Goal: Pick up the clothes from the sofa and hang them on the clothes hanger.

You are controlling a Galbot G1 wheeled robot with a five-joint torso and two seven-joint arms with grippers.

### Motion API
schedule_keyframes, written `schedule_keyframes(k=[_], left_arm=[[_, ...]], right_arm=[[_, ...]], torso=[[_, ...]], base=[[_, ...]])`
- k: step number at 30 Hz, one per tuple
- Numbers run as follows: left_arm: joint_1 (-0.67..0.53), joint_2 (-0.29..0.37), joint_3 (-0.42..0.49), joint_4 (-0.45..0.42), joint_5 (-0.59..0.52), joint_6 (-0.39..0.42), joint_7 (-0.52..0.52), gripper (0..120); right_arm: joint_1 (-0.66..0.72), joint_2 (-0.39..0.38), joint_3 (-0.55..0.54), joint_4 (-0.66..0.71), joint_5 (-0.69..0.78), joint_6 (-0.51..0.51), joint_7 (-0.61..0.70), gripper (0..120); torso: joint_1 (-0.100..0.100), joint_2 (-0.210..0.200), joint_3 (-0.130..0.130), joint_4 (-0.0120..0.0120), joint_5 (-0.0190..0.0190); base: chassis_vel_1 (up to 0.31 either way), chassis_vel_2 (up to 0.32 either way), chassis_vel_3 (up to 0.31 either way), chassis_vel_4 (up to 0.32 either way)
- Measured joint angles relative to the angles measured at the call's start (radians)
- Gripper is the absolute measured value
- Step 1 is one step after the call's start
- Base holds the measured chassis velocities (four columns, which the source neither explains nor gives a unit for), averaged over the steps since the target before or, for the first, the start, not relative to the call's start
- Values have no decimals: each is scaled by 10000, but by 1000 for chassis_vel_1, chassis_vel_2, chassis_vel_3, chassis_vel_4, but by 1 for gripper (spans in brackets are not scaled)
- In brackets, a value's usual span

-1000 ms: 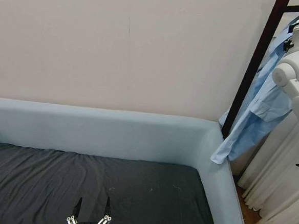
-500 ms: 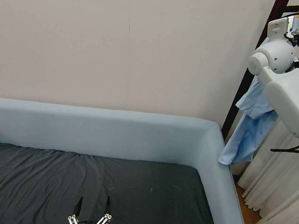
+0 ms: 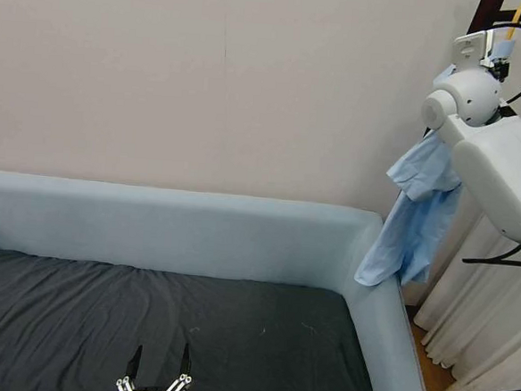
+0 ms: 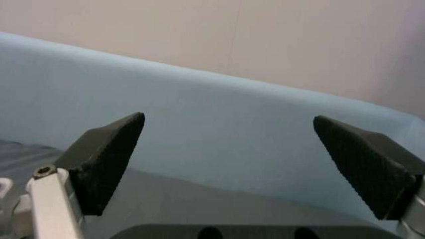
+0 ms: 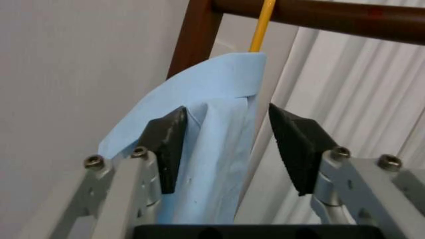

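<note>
Comparing the head view with that of a second ago, the right arm is found to have been swung inward, and the shirt [image 3: 416, 215] has been drawn along with it. Then the garment hung long beside the rack; now it still hangs long, partly hidden behind the wrist, with its hem still at the corner of the sofa [image 3: 240, 239].

In the right wrist view the right gripper [image 5: 229, 149] is seen opening about the collar, one pad on each side of the fabric. The hanger's yellow hook [image 5: 261, 25] rises from the collar to the brown rack bar [image 5: 319, 15]; whether it has been seated over the bar cannot be told.

The left gripper [image 3: 158, 381] is held low over the dark seat cushion [image 3: 233, 337], fingers spread wide and nothing between them.

The pick-up is judged complete — no clothing is seen on the cushion — and the hanging step is judged to be in hand. Because the shirt has been pulled sideways with the arm, it is taken to have been carried by the gripper rather than by the rack.
</note>
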Motion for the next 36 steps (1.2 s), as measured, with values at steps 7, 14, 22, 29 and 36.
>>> schedule_keyframes(k=[7, 14, 22, 29, 36], left_arm=[[-3, -10, 25, 33, 39, 1, 2, 100], [78, -40, -34, 49, 166, 1, 8, 100], [167, -135, -22, 89, 359, -1, 12, 100], [293, -303, 62, 88, 652, -82, 13, 100], [416, -325, -11, 146, 765, -325, 20, 100]], right_arm=[[-331, -930, 59, 1469, 343, 136, -783, 76], [-1988, -2668, 1080, 3951, 478, 1028, -2394, 99], [-5531, -4728, 3566, 6511, 1640, 2669, -4339, 100], [-8150, -4600, 4469, 7523, 1868, 3844, -5081, 100], [-10633, -4066, 5017, 7636, 778, 4618, -5845, 100]], torso=[[-1, 1, 0, 0, -1], [0, 1, -1, 3, -1], [-3, 2, -3, -11, 4], [-2, 1, -1, 5, -3], [-2, 1, 0, -2, 1]], base=[[0, 0, 0, 0], [0, 0, 0, 0], [0, 0, 0, 0], [0, 0, 0, 0], [0, 0, 0, 0]])
